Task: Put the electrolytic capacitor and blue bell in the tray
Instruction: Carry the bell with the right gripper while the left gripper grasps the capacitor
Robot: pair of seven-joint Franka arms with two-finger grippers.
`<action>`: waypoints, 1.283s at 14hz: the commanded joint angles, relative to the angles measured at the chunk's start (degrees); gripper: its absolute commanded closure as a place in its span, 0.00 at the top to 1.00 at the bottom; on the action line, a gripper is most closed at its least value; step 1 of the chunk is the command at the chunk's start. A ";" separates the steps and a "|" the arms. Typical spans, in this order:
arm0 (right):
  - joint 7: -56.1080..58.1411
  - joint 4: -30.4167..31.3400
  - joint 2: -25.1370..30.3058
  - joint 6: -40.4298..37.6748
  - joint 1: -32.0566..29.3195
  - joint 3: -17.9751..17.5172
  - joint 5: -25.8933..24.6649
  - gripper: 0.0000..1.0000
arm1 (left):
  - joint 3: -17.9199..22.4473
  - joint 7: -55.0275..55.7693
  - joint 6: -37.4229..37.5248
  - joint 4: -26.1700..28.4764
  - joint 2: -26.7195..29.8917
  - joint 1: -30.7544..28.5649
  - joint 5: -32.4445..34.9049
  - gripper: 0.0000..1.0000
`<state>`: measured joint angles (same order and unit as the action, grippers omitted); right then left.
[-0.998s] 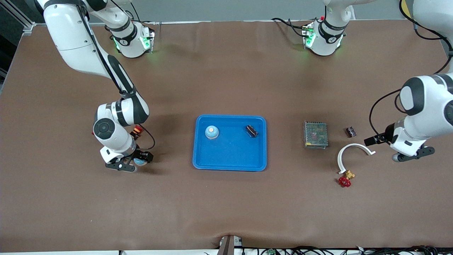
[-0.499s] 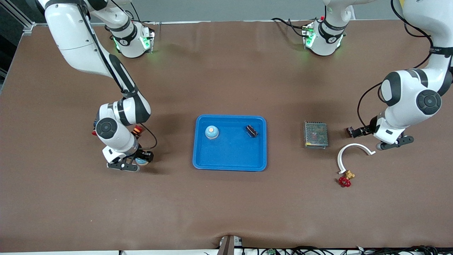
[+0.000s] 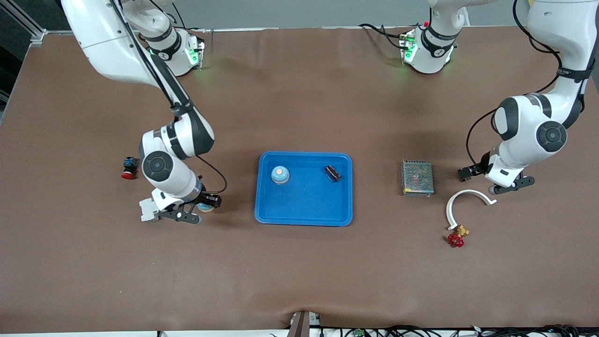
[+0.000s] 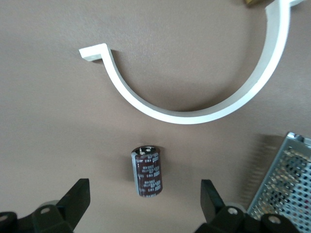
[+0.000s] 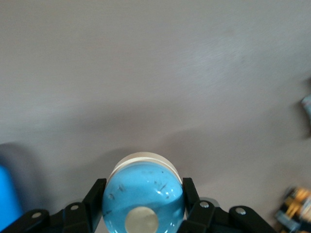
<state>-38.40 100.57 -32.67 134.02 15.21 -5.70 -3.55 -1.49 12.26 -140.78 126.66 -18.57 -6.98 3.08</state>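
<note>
Your right gripper (image 3: 199,211) is clamped on a blue bell (image 5: 144,195). It sits just off the tray's (image 3: 304,213) edge, toward the right arm's end of the table. In the front view the arm covers most of that bell, so you only see a small bit of it. In the right wrist view the bell fills the space between the fingers, and a corner of the tray peeks in at the edge.

Your left gripper (image 4: 146,201) has its fingers wide apart. It is over the electrolytic capacitor (image 4: 147,171), which lies on its side on the brown table (image 3: 299,271). In the front view the left arm hides the capacitor.

The tray sits in the middle of the table. Inside it you can see another blue bell (image 3: 280,174) and a small dark part (image 3: 332,172), too small to tell what it is.

Things are crowded near the left gripper. The white curved piece (image 3: 463,201) is just beside the capacitor, and the metal mesh box (image 3: 417,177) is close too. A brass valve with a red wheel (image 3: 457,237) touches one end of the white piece.

A red push button (image 3: 128,168) lies toward the right arm's end, well apart from the tray.

You have lots of bare table nearer the front camera, along the whole edge.
</note>
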 commanded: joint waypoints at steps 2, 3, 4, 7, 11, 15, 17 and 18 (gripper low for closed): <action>-12.20 -5.10 -0.64 -2.27 5.17 -0.81 -0.31 0.00 | -0.53 0.84 -2.57 0.17 -2.17 -0.76 0.79 1.00; -15.19 -6.34 -1.43 -2.27 6.40 -0.81 -0.31 0.00 | -0.45 0.84 -3.27 0.17 -2.61 -0.76 0.79 1.00; -17.48 -7.39 -2.13 -2.36 7.37 -0.81 -0.31 0.00 | -0.44 0.84 -3.54 0.17 -3.05 -0.76 0.79 1.00; -23.89 -12.39 -7.04 -2.98 10.53 -0.81 -0.75 0.00 | -0.36 0.84 -4.15 0.08 -4.10 -0.84 0.79 1.00; -31.38 -19.35 -13.47 -2.98 13.79 -0.37 -1.28 0.00 | -0.44 0.84 -4.68 -0.10 -4.98 -1.64 0.79 1.00; -33.75 -22.51 -16.90 -2.89 15.29 -0.10 -1.45 0.00 | -0.53 1.98 -5.47 -0.01 -5.95 -1.20 0.88 1.00; -34.02 -23.40 -17.87 -2.89 15.56 -0.10 -1.46 0.00 | -0.71 2.68 -5.47 -0.01 -6.13 -1.02 0.88 1.00; -34.02 -23.49 -17.96 -2.89 15.82 -0.02 -1.46 0.00 | -0.71 2.95 -5.47 -0.01 -6.04 -1.02 0.88 1.00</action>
<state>-70.52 79.79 -49.15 132.12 30.02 -6.30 -3.62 -1.91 13.48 -145.48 126.62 -24.62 -8.03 3.08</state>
